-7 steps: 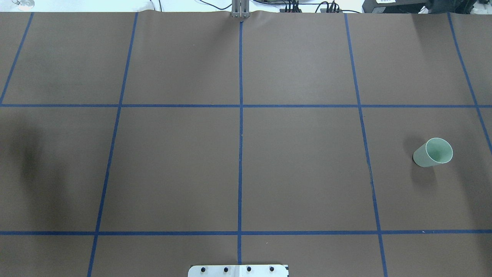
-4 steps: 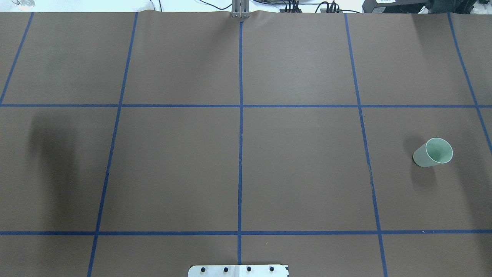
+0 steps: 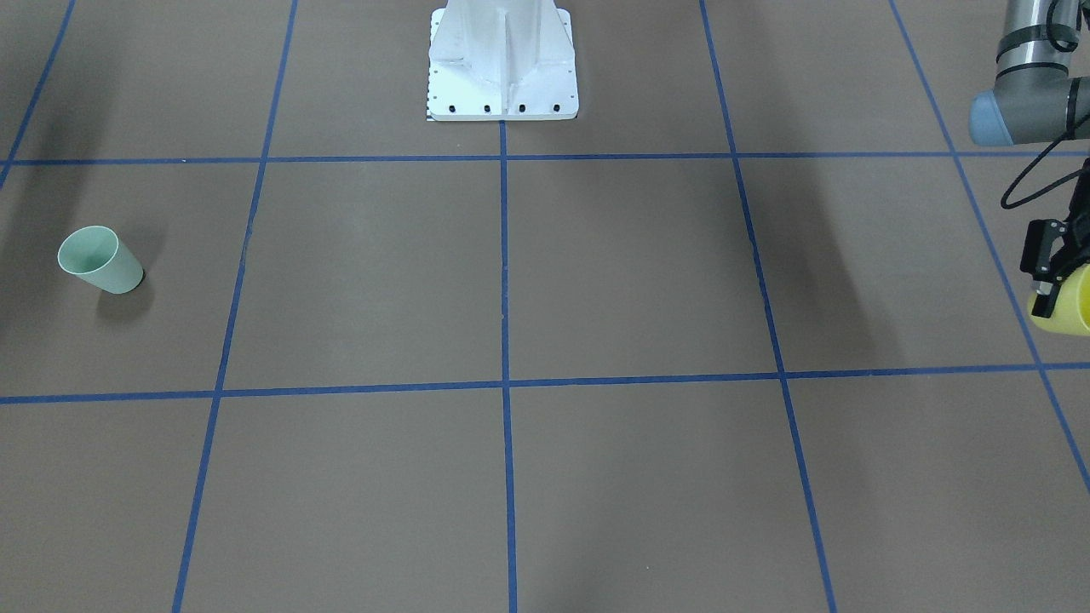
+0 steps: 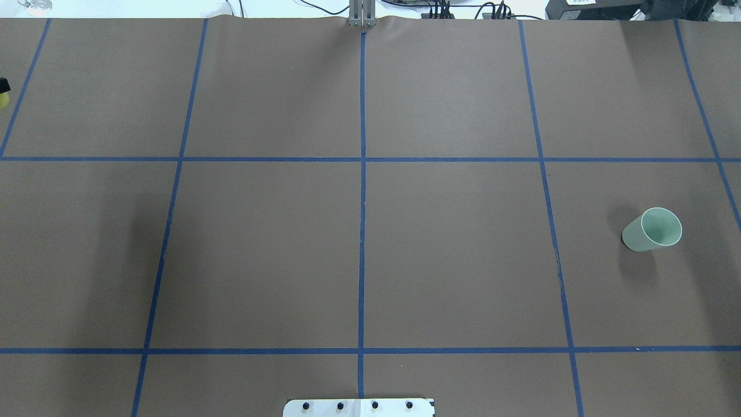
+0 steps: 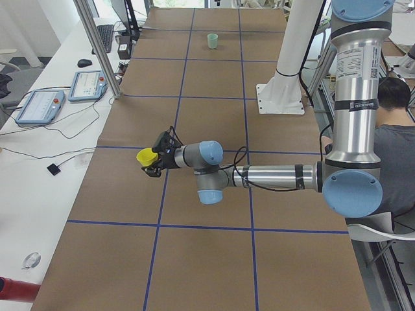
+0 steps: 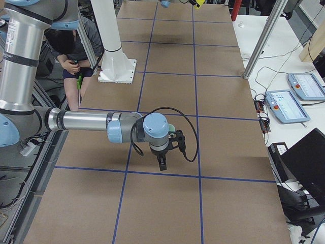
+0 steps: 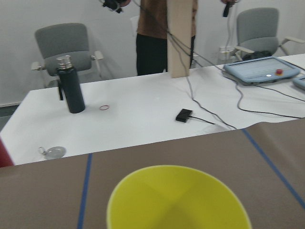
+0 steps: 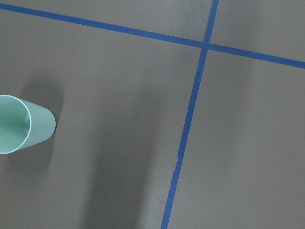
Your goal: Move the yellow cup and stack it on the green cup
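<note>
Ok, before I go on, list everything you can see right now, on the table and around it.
yellow cup: one, bright yellow, held over the table's left part
green cup: one, pale green, upright on the table's right part
table: one, brown with a blue tape grid
pedestal: one, white, at the table's robot-side edge
teach pendants: two, grey-blue, on the white bench
bottle: one, dark, on the white bench
seated person: one, grey shirt, behind the robot
left gripper: one, black, shut on the yellow cup
right gripper: one, black, above the table near the green cup; open
</note>
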{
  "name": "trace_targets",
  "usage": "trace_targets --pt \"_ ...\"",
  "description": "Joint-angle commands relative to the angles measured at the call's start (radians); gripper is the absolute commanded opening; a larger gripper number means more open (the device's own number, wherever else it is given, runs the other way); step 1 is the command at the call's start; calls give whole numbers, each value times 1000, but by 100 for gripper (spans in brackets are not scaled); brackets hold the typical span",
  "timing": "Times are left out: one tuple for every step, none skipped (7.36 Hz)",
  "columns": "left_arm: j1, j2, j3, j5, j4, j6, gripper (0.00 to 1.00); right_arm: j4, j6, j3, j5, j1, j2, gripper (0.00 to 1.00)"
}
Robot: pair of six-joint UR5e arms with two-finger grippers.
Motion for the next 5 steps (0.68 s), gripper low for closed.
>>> trace_targets --pt "0 -34 -69 -153 -55 53 0 2 11 6 5 0 4 100" --pt "2 -39 -70 -204 -70 134 0 2 13 15 3 0 5 100" --pt "2 -63 -71 -286 -73 204 0 -1 13 -4 6 3 56 100" --pt "3 -78 -70 -357 -73 248 0 -1 14 2 31 0 64 100" --pt "3 -97 -74 -397 -75 268 0 36 20 -7 46 0 65 100"
